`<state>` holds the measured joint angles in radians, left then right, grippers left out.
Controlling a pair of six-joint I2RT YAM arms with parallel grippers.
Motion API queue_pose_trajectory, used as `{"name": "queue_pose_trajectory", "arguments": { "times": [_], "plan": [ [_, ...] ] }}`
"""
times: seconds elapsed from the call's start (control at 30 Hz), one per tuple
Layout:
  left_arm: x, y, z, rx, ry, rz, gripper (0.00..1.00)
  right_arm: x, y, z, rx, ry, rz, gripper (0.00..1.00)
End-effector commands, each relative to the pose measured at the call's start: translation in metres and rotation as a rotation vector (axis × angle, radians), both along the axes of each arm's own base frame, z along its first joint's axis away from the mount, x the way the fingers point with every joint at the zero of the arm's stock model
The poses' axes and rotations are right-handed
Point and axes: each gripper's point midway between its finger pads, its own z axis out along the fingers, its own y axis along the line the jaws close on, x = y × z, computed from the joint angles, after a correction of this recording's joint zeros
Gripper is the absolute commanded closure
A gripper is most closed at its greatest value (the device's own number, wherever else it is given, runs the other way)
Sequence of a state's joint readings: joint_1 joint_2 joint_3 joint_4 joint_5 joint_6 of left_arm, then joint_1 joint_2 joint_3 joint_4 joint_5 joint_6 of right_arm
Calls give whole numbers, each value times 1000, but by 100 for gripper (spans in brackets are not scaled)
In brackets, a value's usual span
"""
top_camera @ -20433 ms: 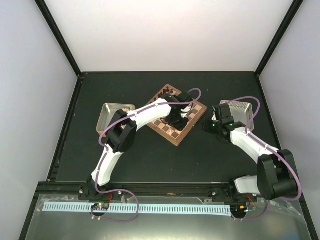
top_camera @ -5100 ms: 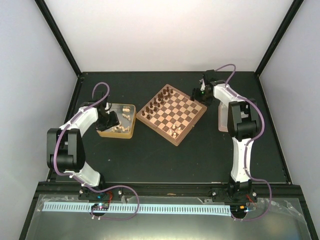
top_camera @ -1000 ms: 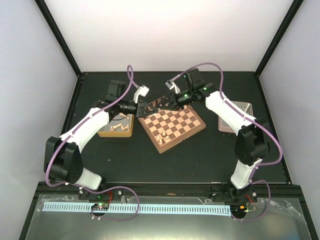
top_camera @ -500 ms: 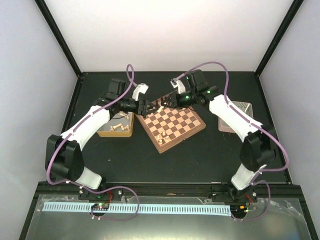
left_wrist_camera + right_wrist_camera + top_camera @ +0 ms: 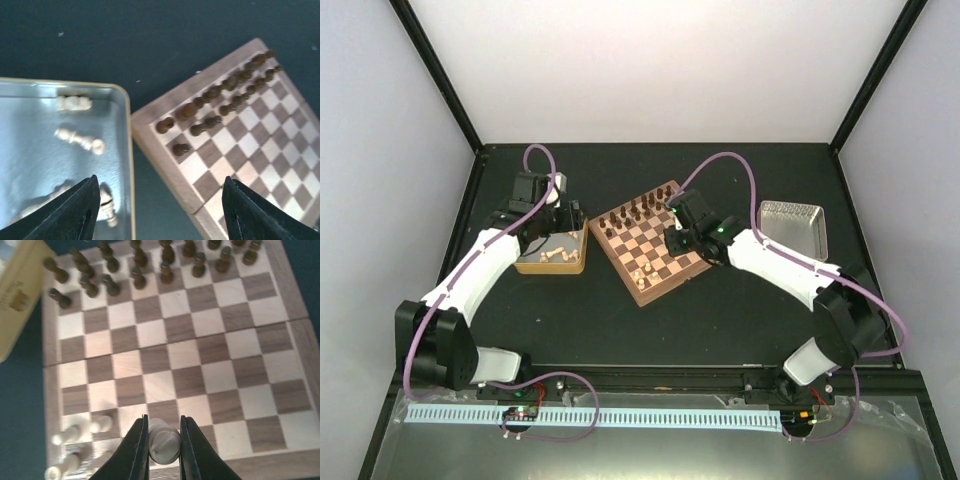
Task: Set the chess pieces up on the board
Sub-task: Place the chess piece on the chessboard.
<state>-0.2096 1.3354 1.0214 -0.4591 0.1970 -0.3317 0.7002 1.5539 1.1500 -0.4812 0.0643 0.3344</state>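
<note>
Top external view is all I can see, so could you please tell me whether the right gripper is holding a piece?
Observer: Yes. The right wrist view shows the right gripper shut on a pale chess piece.
Operator: Thank you. Where over the board is it?
Observer: Over the side of the board opposite the dark pieces, just right of the standing pale pieces.
Operator: And the left gripper?
Observer: The left gripper is open and empty above the rim of the tan tray, where loose pale pieces lie on their sides.
</note>
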Motion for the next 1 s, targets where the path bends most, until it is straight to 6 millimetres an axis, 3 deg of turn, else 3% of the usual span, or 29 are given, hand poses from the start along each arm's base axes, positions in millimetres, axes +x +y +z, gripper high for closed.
{"name": "queue_pose_trajectory", "arguments": {
  "times": [0.0,0.37,0.7,0.97],
  "plan": [
    [-6,30,-18,99,68,147,32,13,-27,-10,-138,-86,-135,98],
    [-1,28,-24,82,107,154,32,7,-41,-50,-222,-25,-185,96],
    [-1,27,-32,73,135,158,32,-4,-40,-68,-200,29,-168,93],
    [0,25,-33,64,137,154,32,-4,-39,-75,-201,30,-156,84]
  ]
}}
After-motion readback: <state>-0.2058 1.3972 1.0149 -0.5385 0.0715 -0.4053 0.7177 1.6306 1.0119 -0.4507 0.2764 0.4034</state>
